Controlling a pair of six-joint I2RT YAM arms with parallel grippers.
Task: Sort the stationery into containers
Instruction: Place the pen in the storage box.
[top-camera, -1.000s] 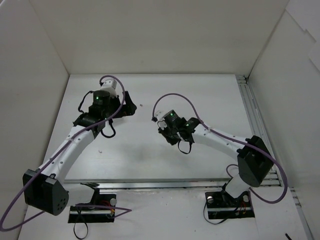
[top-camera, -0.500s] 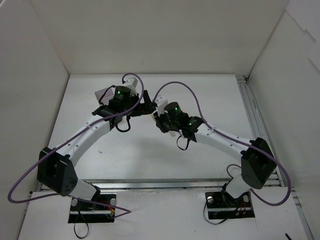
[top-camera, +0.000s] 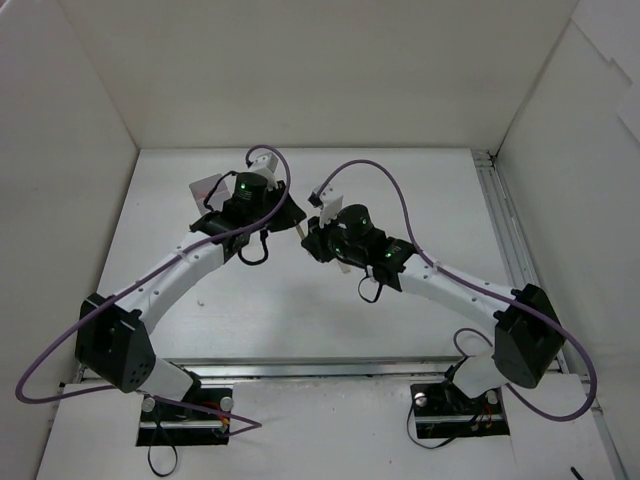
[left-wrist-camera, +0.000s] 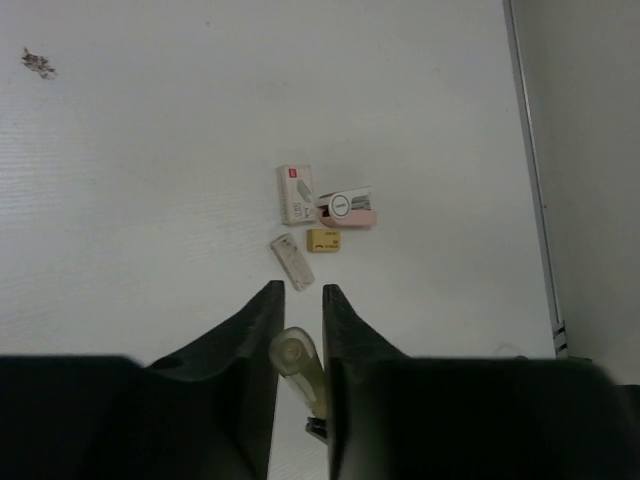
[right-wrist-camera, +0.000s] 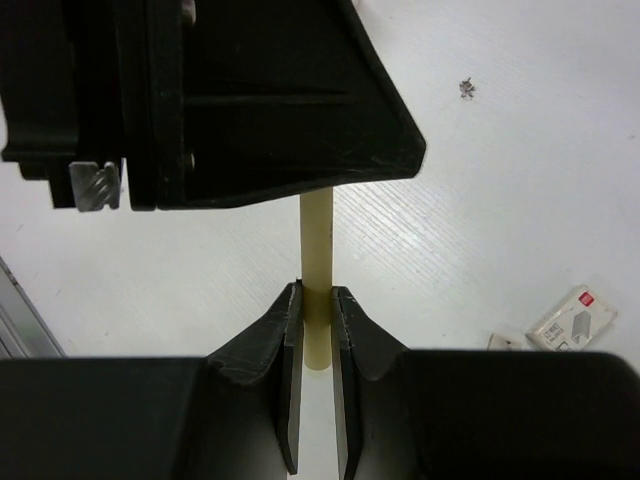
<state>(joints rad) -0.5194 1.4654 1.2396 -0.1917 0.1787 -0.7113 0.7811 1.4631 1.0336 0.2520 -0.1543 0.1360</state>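
A yellow pen (right-wrist-camera: 318, 240) hangs above the table's middle, held at both ends. My right gripper (right-wrist-camera: 316, 292) is shut on its lower part. My left gripper (left-wrist-camera: 298, 290) is closed around the other end of the pen (left-wrist-camera: 298, 365), whose rounded tip sits between the jaws. In the top view the two grippers meet, left gripper (top-camera: 290, 212) facing right gripper (top-camera: 318, 238). More stationery lies below: a white block with a red label (left-wrist-camera: 296, 193), a pink-and-white piece (left-wrist-camera: 347, 207), a small yellow block (left-wrist-camera: 324, 240) and a beige stick (left-wrist-camera: 291, 262). The containers are not clearly in view.
A pale corner (top-camera: 207, 187) peeks out behind the left wrist. Dark specks of debris (left-wrist-camera: 38, 63) lie on the table. A metal rail (top-camera: 505, 230) runs along the right edge, and white walls stand on three sides.
The left arm swung right to meet the right gripper, and its jaws closed from wide open onto the pen's free end. The right arm moved slightly left and up, still gripping the pen.
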